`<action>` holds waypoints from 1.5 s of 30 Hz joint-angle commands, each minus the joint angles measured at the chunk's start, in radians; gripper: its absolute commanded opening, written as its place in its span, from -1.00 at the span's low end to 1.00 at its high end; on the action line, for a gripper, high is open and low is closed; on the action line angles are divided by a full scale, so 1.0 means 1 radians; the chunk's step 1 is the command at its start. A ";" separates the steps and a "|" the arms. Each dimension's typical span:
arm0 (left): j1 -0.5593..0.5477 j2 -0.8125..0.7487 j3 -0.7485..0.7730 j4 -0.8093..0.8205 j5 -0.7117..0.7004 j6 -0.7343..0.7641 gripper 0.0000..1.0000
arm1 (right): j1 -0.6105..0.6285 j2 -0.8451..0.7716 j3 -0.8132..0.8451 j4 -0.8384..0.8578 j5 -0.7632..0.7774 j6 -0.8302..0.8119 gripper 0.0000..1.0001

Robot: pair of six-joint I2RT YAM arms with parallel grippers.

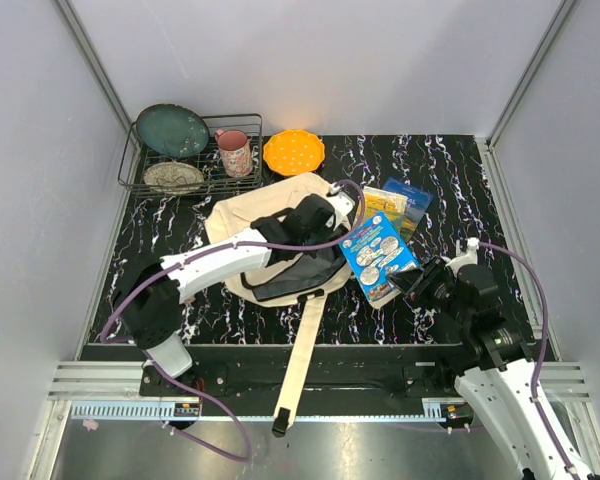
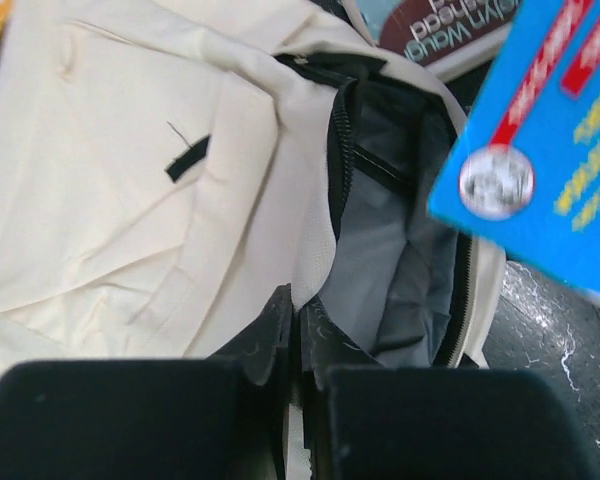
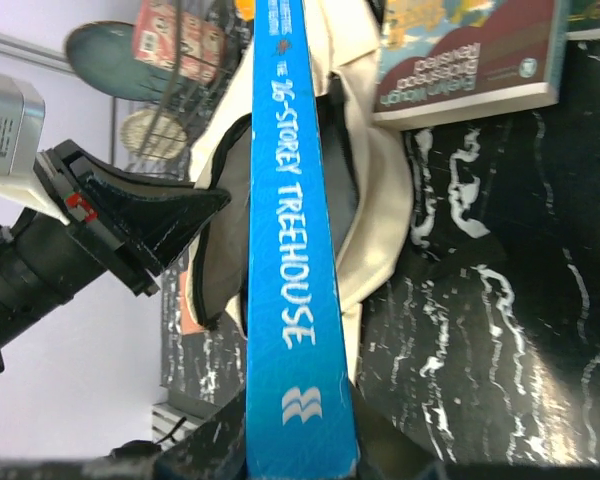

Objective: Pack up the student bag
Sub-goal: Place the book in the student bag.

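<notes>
Student bag [image 1: 265,200] lies flat mid-table, main zip gaping toward the right arm. It's soft, light canvas and prob. floppy, so the mouth looks likely to sag shut unless held at the stiffer zip rim, not the loose flap or straps. Left gripper [image 2: 298,372] is closed tight and appears to pinch that rim. Right gripper [image 1: 415,283] is clamped partway on a blue paperback [image 3: 290,250], thin and rigid, held cover-up just at the opening, so it should slide in edge-first.

Cream student bag [image 1: 248,212], blue book [image 1: 380,256], orange dotted bowl [image 1: 294,152], black white-veined table [image 1: 462,190]
</notes>
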 commanded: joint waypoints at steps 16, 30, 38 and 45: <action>-0.008 -0.049 0.405 -0.114 -0.187 -0.027 -1.00 | 0.000 0.127 -0.141 0.492 -0.433 0.267 -1.00; -0.113 0.040 0.535 -0.189 -0.215 -0.090 -1.00 | 0.015 0.418 -0.162 0.818 -0.294 0.290 -1.00; -0.139 0.040 0.569 -0.192 -0.208 -0.128 -1.00 | 0.123 0.680 -0.102 0.977 -0.102 0.281 -1.00; -0.150 0.014 0.579 -0.196 -0.213 -0.122 -1.00 | 0.241 0.913 -0.032 1.232 0.065 0.293 -1.00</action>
